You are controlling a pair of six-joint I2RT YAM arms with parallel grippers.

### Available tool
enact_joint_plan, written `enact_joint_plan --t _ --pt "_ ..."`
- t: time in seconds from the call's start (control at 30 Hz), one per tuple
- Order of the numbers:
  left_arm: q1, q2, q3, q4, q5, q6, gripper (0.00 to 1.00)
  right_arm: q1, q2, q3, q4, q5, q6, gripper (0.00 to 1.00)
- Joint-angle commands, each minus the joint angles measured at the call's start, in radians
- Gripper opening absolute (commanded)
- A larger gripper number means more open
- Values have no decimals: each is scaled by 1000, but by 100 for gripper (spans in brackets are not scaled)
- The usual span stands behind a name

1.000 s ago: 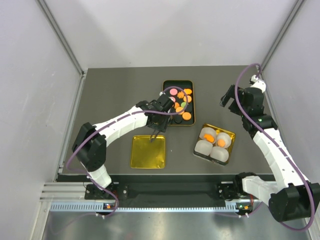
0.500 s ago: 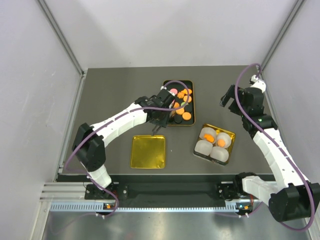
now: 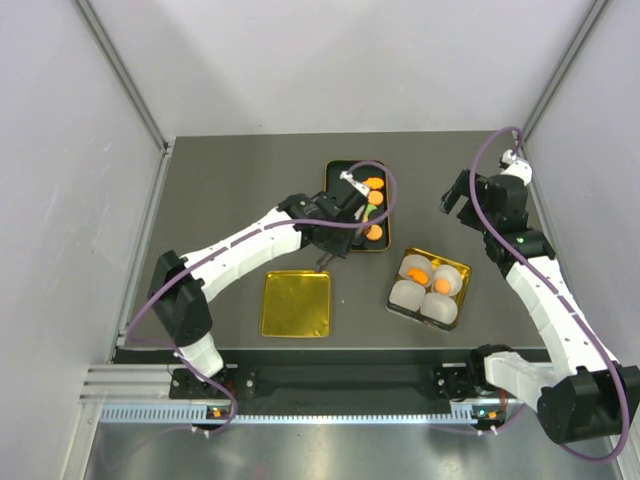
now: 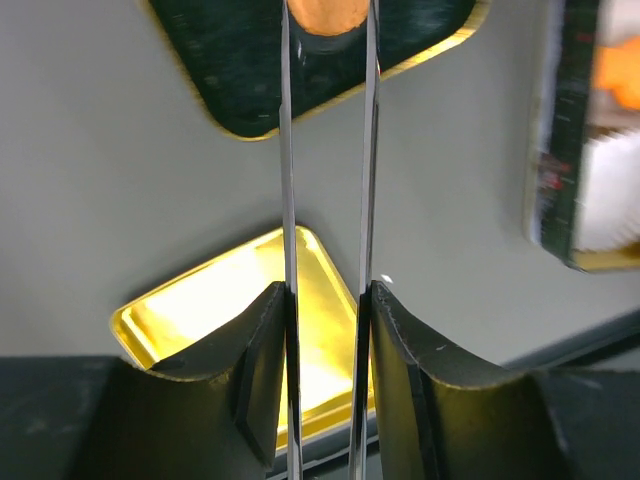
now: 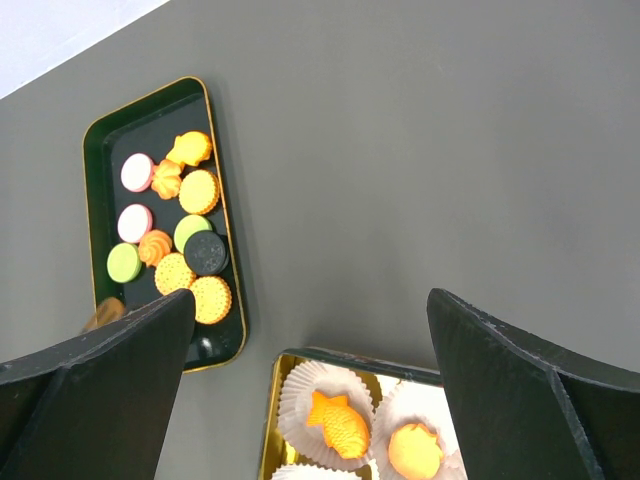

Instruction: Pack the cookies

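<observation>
Eleven or so cookies [image 5: 199,190] lay on the dark tray [image 5: 112,140], so packing was judged to be at an early stage. The gold tray [image 3: 296,303], just off the dark tray's near left corner, held nothing. The gold box [image 5: 268,420], off the dark tray's near right corner, carried four white paper cups [image 3: 405,293]. Two held orange moulded pieces [image 5: 335,420] and two looked unfilled. Work left, as judged: transfer of nearly the whole assortment.

The left gripper [image 3: 323,262] hung at the dark tray's near left corner. Its fingers [image 4: 285,150] were long, thin metal blades, parallel and narrowly apart. An orange cookie [image 4: 325,15] showed between them at the top edge of the left wrist view. The tips were cut off there, so whether the blades clamped it could not be determined. The right gripper [image 5: 310,300] stood well to the right of the dark tray, jaws spread wide, holding nothing.

Cookies were flat matt discs, some scalloped or swirled, in orange, pink, green and black. The dark tray was a rounded rectangle with a gold rim. The gold tray was glossy, mirror-like metal. The cups were pleated paper. The table [image 5: 400,150] under the dark tray was matt grey.
</observation>
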Motion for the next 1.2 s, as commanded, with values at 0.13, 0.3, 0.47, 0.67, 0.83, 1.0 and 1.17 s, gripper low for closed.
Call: enact_joint_plan --t 0.13,0.3,0.47,0.67,0.83,1.0,1.17 --pt "-172 -49 114 -43 -27 -41 40 -18 -25 4 56 8 3 100" --pt "-256 -30 131 -71 -29 -61 40 -19 -28 3 53 12 0 100" --pt "-339 -29 108 -80 -33 -92 40 -21 -26 3 52 14 0 100" --pt "-391 -16 90 -80 -24 -106 39 -19 -29 1 52 14 3 100" --pt "-410 -10 74 -80 -16 -115 40 -19 -29 1 52 14 1 100" --pt "-414 0 45 -69 -1 -116 39 -19 -35 0 52 14 0 100" --pt "-419 8 38 -51 14 -112 40 -19 -38 -2 53 15 0 100"
